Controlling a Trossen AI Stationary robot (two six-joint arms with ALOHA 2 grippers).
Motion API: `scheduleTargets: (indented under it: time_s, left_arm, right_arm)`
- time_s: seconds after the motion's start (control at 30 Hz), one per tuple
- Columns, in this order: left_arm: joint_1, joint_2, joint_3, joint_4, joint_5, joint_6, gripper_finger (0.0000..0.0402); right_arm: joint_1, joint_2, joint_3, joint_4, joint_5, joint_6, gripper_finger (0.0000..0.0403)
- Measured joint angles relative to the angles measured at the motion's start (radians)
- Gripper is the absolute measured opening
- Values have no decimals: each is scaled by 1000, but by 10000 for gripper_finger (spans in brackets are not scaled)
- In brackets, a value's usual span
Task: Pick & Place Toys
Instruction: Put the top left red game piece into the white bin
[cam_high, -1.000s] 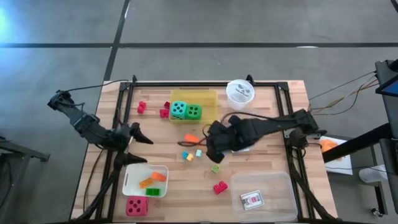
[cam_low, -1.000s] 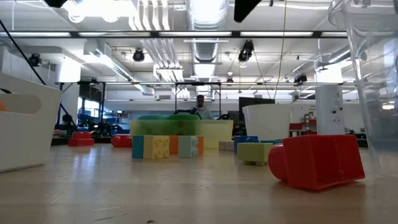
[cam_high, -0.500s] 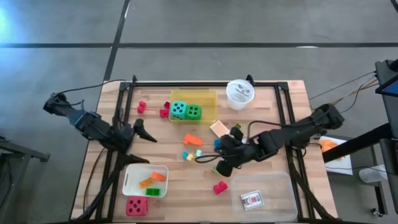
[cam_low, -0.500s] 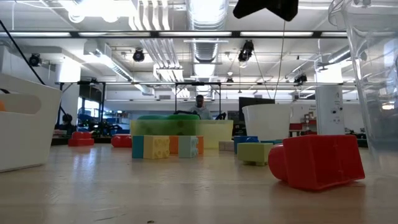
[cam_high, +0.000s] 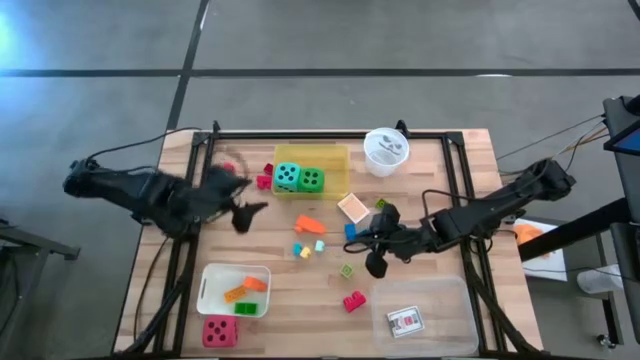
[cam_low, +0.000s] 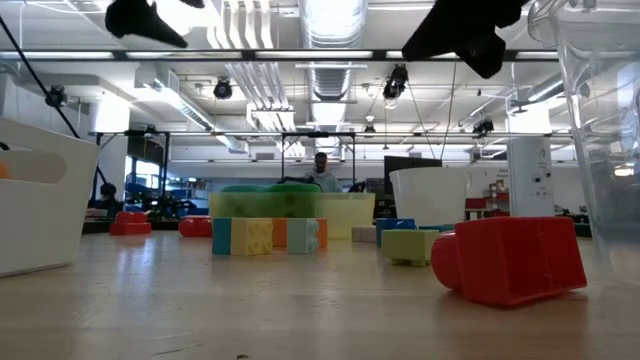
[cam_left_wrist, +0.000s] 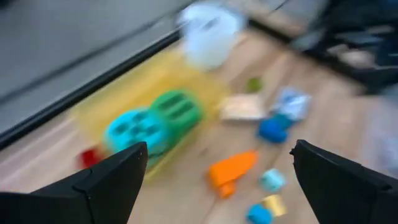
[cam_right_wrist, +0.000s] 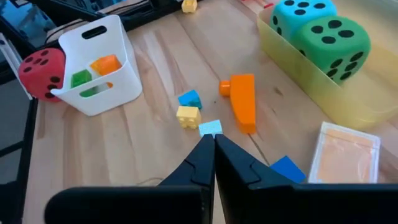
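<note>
Bright overhead lighting; left wrist view heavily motion-blurred.

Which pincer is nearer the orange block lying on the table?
Right. The right pincer is shut, above the table just to the right of the orange block; the left pincer, open, sits farther off on the block's other side.

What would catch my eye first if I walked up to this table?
Probably the two big dotted dice, teal and green, side by side in the yellow tray at the table's far edge. Next, the two dark arms: the left gripper spread open, the right gripper pinched shut above scattered bright blocks.
</note>
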Motion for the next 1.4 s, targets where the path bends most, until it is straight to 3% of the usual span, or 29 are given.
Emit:
scheduleTargets:
  time_s: [0.23,0.43,0.6,0.87,1.07,1.4]
  left_arm:
    - [492,114,104,-292,310,-18,386]
    - [829,163,30,-312,371,101,386]
    - [1023,214,-30,-264,442,184,386]
    - [1072,394,-45,-232,479,279,386]
    - [1095,508,-45,-226,419,308,386]
    - [1140,545,-50,-201,420,308,385]
  right_arm:
    - [-5,-49,-3,9,0,-103,9]
    - [-5,-30,-4,0,-1,-133,9]
    - [-5,-1,-4,0,-3,-170,9]
    - [-5,-6,-4,-2,-4,-178,9]
    - [-5,-5,-4,-3,-4,-181,9]
    - [-4,-5,-4,-11,-7,-181,9]
